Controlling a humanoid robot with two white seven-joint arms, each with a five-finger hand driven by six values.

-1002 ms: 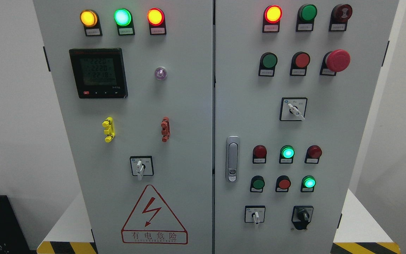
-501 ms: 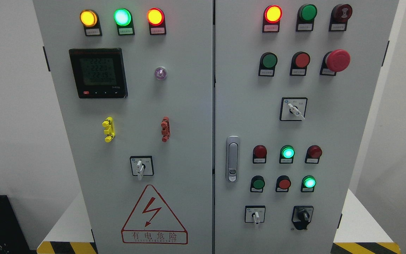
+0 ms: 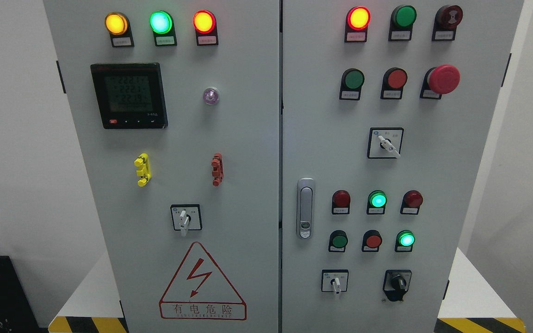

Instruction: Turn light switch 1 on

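Nothing on the cabinet [image 3: 248,138] has changed except flickering meter [image 3: 129,95] digits; neither hand is in view (grip unknowable); we cannot tell which selector, perhaps the lower-left switch [image 3: 185,218], is light switch 1; the task looks unstarted.

Head camera, single view, square-on to cabinet.
Looks straight at the grey electrical cabinet [image 3: 229,138] from close in, angled slightly downward; both doors fill the frame, the seam just right of centre. White wall [image 3: 12,138] shows either side. No hand in frame to reference from.
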